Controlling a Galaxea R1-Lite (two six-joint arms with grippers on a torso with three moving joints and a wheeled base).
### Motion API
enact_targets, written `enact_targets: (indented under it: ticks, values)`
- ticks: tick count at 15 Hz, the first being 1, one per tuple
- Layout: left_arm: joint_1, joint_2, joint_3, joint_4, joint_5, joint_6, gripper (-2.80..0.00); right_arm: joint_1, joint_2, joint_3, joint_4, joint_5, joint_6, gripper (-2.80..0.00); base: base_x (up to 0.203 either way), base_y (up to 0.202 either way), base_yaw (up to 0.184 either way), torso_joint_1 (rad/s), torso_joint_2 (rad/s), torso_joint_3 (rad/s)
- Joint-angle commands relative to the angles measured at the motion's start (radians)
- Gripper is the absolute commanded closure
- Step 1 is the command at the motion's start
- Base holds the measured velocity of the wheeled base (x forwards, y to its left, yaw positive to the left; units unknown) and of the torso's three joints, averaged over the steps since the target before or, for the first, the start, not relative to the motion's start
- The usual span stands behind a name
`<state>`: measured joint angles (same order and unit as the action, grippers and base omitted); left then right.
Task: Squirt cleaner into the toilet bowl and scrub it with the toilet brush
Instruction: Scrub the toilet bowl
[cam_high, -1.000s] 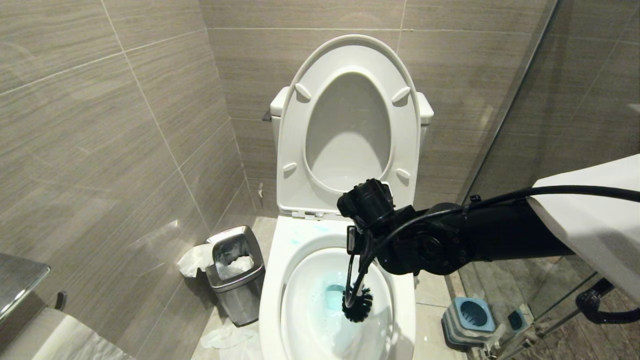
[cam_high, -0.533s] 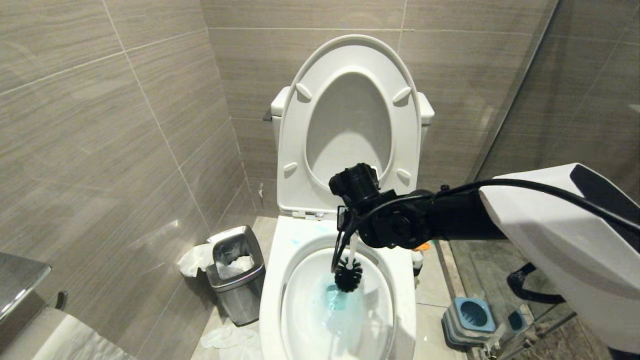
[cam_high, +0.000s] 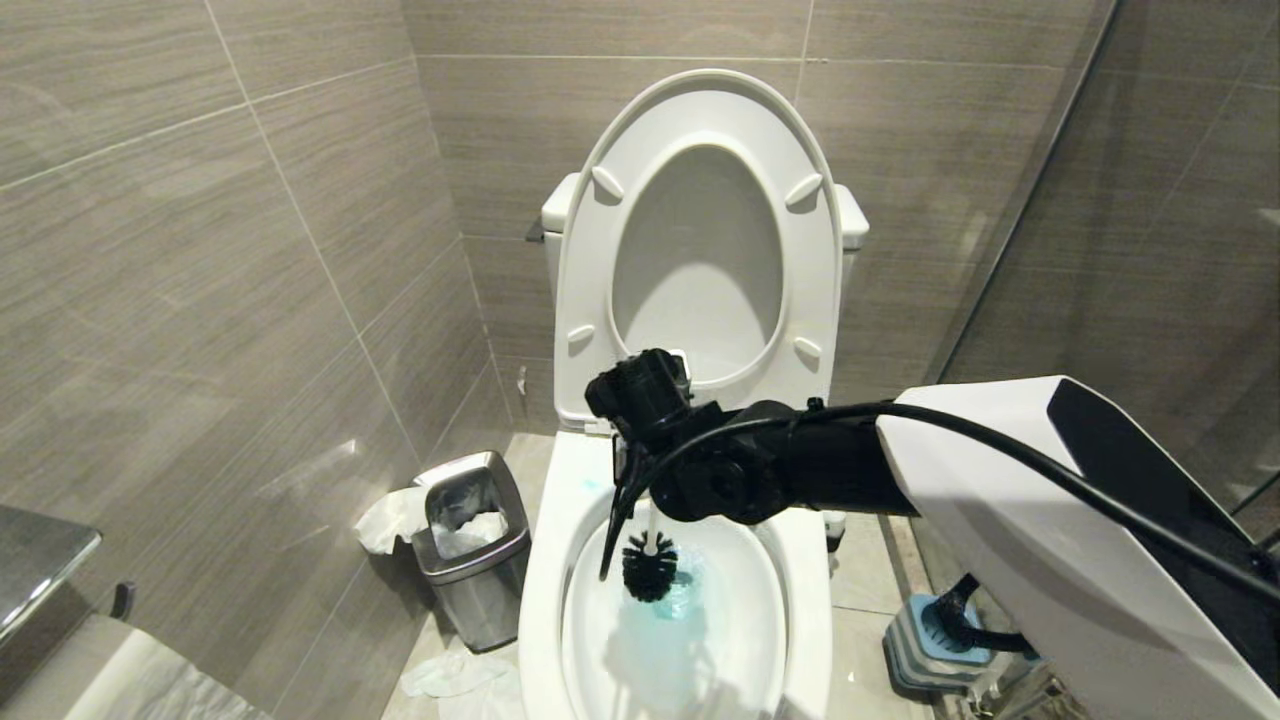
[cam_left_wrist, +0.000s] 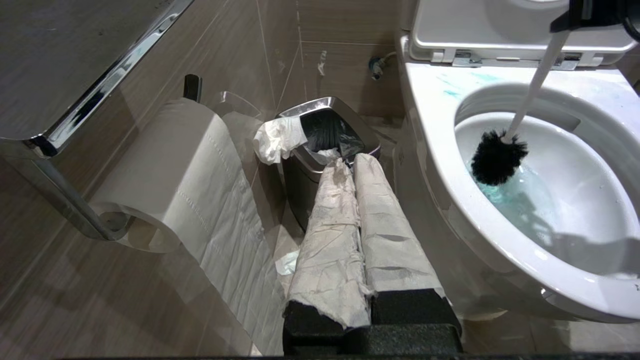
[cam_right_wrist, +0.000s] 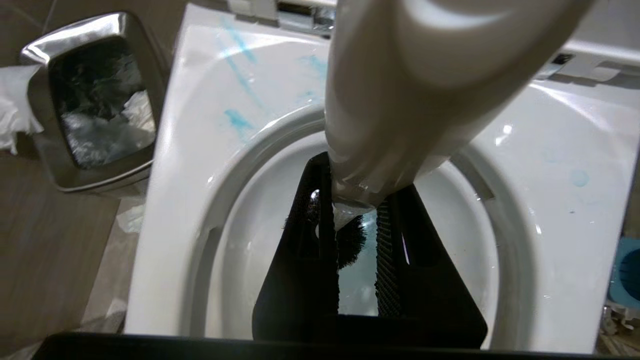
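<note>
The right gripper (cam_right_wrist: 357, 260) is clamping the toilet brush (cam_high: 650, 565) handle, its bristles dipping into the blue water of the toilet bowl (cam_high: 800, 600).

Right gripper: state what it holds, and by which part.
The right gripper holds the toilet brush by its white handle, bristle head down in the toilet bowl.
</note>
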<state>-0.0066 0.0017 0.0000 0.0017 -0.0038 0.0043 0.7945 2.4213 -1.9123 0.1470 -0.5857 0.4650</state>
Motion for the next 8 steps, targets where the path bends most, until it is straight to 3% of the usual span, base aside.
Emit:
enact_targets:
  ticks: [1, 8]
  values:
    - [0.0, 0.0, 0.0, 0.0, 0.001, -0.001, 0.0, 0.029, -0.012, 0.036, 0.0, -0.003, 0.02, 0.0, 0.0, 0.0, 0.0, 0.0, 0.0, 0.0]
    - [-0.001, 0.0, 0.0, 0.0, -0.001, -0.001, 0.0, 0.045, -0.224, 0.397, -0.006, -0.006, 0.134, 0.0, 0.0, 0.0, 0.0, 0.0, 0.0, 0.0]
